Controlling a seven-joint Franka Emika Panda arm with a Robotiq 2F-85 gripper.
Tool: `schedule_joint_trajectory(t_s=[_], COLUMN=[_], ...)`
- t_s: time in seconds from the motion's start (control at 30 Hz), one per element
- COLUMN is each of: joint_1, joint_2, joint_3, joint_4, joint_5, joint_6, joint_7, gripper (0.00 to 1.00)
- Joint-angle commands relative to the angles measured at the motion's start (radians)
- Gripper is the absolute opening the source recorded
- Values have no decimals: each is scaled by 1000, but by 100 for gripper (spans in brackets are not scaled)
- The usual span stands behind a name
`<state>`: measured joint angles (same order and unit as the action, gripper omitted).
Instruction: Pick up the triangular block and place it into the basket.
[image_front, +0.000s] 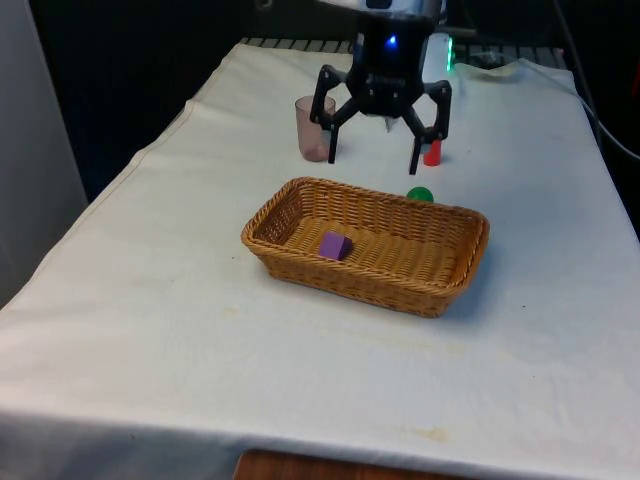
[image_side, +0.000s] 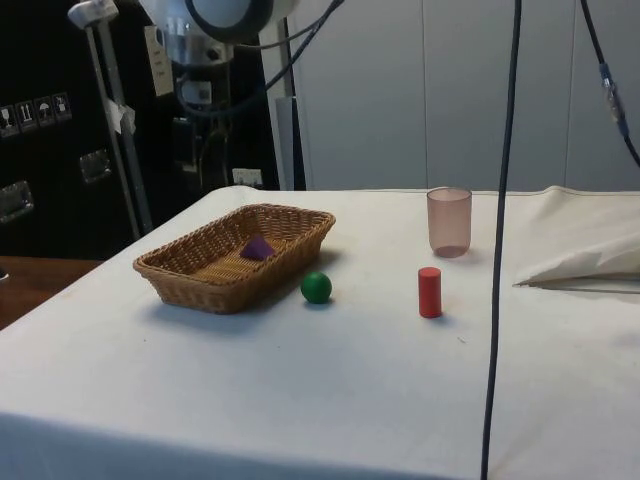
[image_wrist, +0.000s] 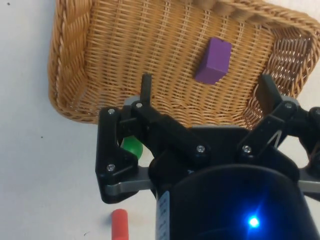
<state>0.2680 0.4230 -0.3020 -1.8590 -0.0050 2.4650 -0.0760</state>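
Purple triangular block (image_front: 335, 245) lies inside the wicker basket (image_front: 455, 285) (near one end). I see my gripper (image_front: 373, 158) above, fingers spread, holding nothing.

Purple triangular block (image_front: 335, 245) seen lying on woven floor inside basket (image_front: 452, 283), toward front view's left half, apart from walls. Basket: tan wicker, rectangular, shallow, flared walls, set upright on table near its middle, long side angled across front view.
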Motion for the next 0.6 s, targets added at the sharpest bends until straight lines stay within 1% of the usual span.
schedule_joint_trajectory(t_s=[0.0, 0.03, 0.07, 0.1, 0.33, 0.37, 0.4, 0.47, 0.5, 0.57], joint_1=[2, 2, 0, 2, -1, 0, -1, -2, -2, -2], joint_2=[-1, -2, 0, -3, -2, -1, -2, -1, 0, 0], joint_3=[-1, 0, 0, 0, 3, 0, 3, 4, 4, 4], joint_4=[7, 11, 9, 15, 44, 42, 47, 52, 56, 58], joint_5=[0, 1, 0, 1, 7, 2, 8, 8, 9, 9], joint_6=[-20, -28, -14, -36, -110, -92, -119, -137, -156, -164], joint_7=[4, 4, 1, 5, 3, 4, 3, 2, 1, 1], gripper=[100, 100, 100, 100, 100, 100, 100, 100, 100, 100])
